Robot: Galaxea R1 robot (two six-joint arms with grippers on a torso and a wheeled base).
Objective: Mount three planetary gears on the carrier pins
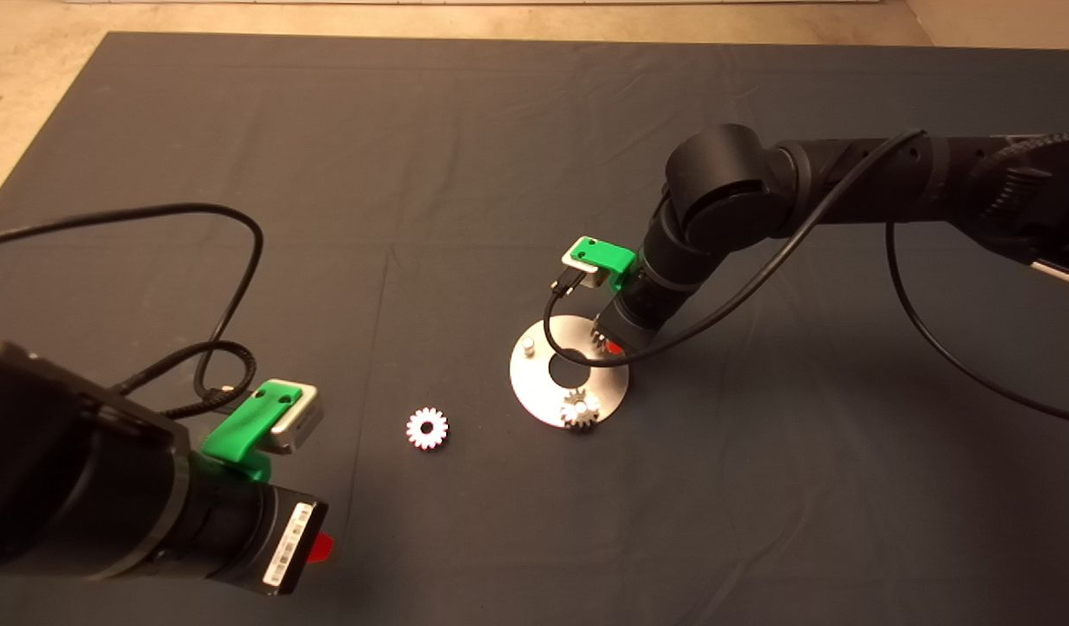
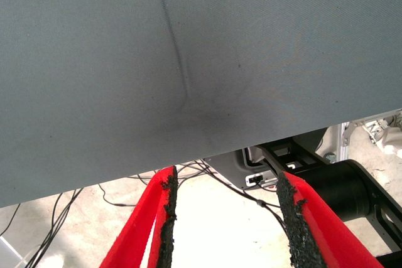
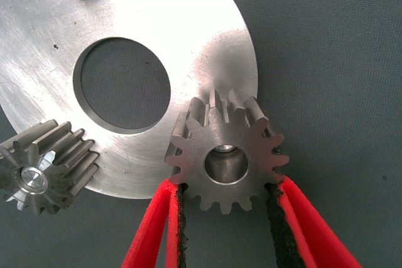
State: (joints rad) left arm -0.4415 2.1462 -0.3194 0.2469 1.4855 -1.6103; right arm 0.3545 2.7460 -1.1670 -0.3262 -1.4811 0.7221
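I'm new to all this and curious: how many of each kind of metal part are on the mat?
Planetary gears: 3 (held gear, seated gear, loose gear)
Carrier pins in view: 3 (bare pin)
Disc: 1
Total: 7

Both arms were matte black, built of rounded cylindrical segments. Each wrist carried a bright green bracket [image 1: 597, 255] holding a small pale grey camera block, with a black cable [image 1: 238, 261] looping away from it. The left arm [image 1: 82, 487] bore a white barcode label [image 1: 289, 546] near its end. The fingers [image 3: 157, 230] were flat red strips faced with rough black pads [image 2: 290, 214].
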